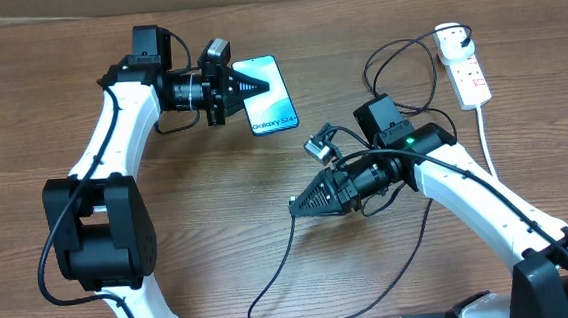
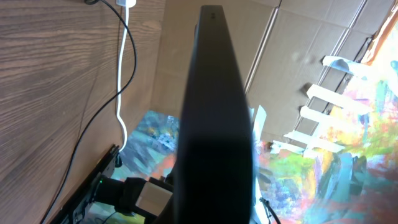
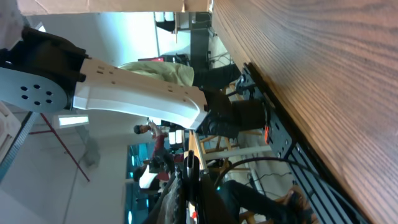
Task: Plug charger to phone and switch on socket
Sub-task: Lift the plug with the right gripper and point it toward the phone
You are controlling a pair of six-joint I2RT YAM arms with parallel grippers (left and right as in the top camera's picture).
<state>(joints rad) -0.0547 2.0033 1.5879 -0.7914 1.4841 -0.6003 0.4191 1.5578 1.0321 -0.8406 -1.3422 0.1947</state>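
Observation:
The phone (image 1: 272, 102), blue-and-white screen reading "Galaxy S24", sits at the back centre with one long side between my left gripper's (image 1: 253, 84) fingers, which are shut on it. In the left wrist view the phone (image 2: 214, 112) shows edge-on as a dark slab. My right gripper (image 1: 296, 205) is in mid-table, pointing left, shut on the plug tip (image 3: 190, 167) of the charger. The thin black cable (image 1: 289, 247) trails from it in a loop toward the front edge. The two grippers are well apart. The white socket (image 1: 466, 66) lies at the back right with a black plug in its far end.
The socket's white cord (image 1: 490, 150) runs toward the front right past my right arm. Black cable loops (image 1: 393, 49) lie left of the socket. The white cord (image 2: 122, 93) and a black cable also show in the left wrist view. Cardboard lines the table's back edge.

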